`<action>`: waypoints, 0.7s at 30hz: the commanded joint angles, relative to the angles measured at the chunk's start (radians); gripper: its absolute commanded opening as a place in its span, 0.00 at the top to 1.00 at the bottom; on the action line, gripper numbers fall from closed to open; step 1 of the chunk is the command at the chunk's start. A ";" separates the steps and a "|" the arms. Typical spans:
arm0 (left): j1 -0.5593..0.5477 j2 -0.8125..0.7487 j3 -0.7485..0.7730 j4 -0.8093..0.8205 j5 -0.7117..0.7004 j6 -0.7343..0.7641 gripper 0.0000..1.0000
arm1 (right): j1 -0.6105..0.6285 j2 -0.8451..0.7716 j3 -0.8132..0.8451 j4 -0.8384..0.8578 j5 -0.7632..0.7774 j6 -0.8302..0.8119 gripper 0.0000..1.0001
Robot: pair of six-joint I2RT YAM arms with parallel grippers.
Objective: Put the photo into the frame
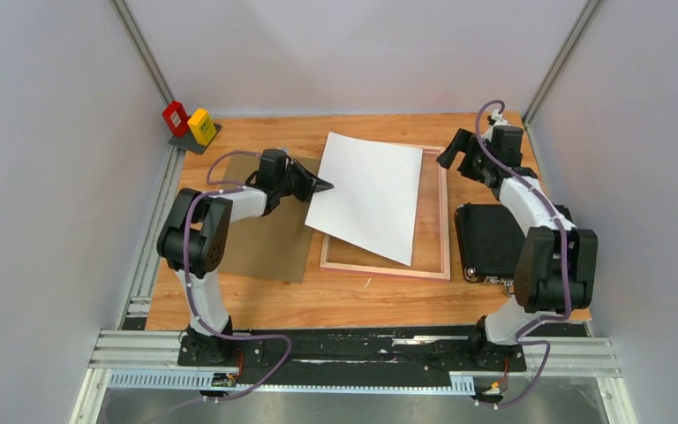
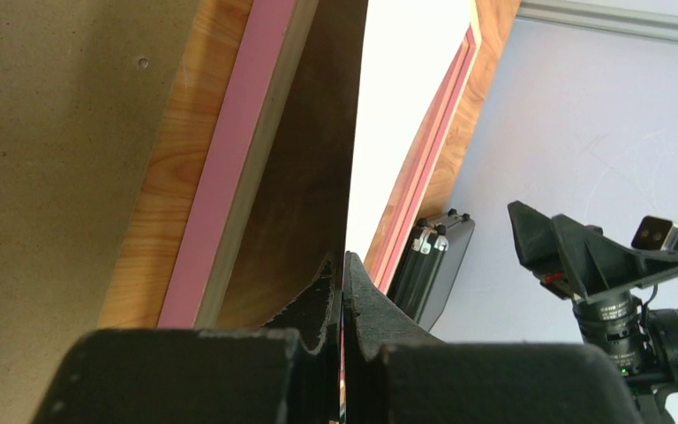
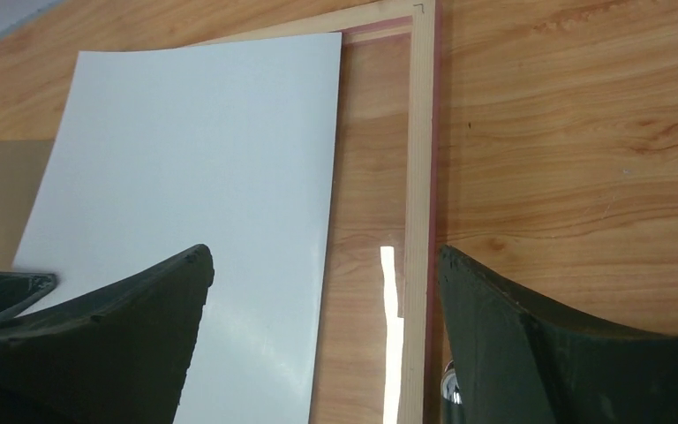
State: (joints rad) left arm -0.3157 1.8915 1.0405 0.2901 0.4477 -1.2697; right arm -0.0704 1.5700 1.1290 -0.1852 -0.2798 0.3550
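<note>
**Photo held askew over the frame by the left arm**

Far left, at the back corner of the wooden table (image 1: pixel 344 300), a red box (image 1: pixel 175 117) and a yellow box (image 1: pixel 201 125) stand side by side on a dark base. Nearer the front, a plain brown board (image 1: pixel 269 243) lies flat on the table beneath the left arm.

The left gripper (image 1: pixel 322 186) reaches rightward over this board. Its jaws are clamped together on the left edge of the photo (image 1: pixel 371 194), which the left wrist view shows edge-on between the two fingers.

The photo shows only a blank white face upward; its printed side cannot be seen. It sits skewed across the left part of the frame (image 1: pixel 384 270). Its far corner and left edge overhang the frame's border, and its near right corner lies inside the opening.

The frame lies flat on the table at centre, light wood side up, with a pink edge showing along its border. Bare pane remains visible along the right and near sides.

The right gripper (image 1: pixel 455 150) hangs above the frame's far right corner, jaws wide apart and holding nothing; the frame's right border runs between its fingers in the right wrist view.

Rightmost, a black case (image 1: pixel 490 240) rests on the table just beside the frame, partly under the right arm.
</note>
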 commanded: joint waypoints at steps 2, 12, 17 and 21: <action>-0.023 -0.007 0.011 0.018 -0.034 0.008 1.00 | 0.014 0.112 0.119 -0.031 0.081 -0.099 0.06; -0.052 -0.005 0.010 -0.039 -0.055 0.018 0.91 | 0.043 0.313 0.266 -0.123 0.111 -0.156 0.14; -0.068 -0.005 0.014 -0.073 -0.069 0.029 0.75 | 0.056 0.371 0.308 -0.152 0.098 -0.172 0.17; -0.076 -0.002 0.018 -0.088 -0.075 0.040 0.60 | 0.066 0.396 0.325 -0.166 0.090 -0.181 0.18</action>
State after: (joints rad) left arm -0.3794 1.8919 1.0405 0.2188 0.4004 -1.2522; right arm -0.0162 1.9476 1.4017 -0.3344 -0.1856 0.2031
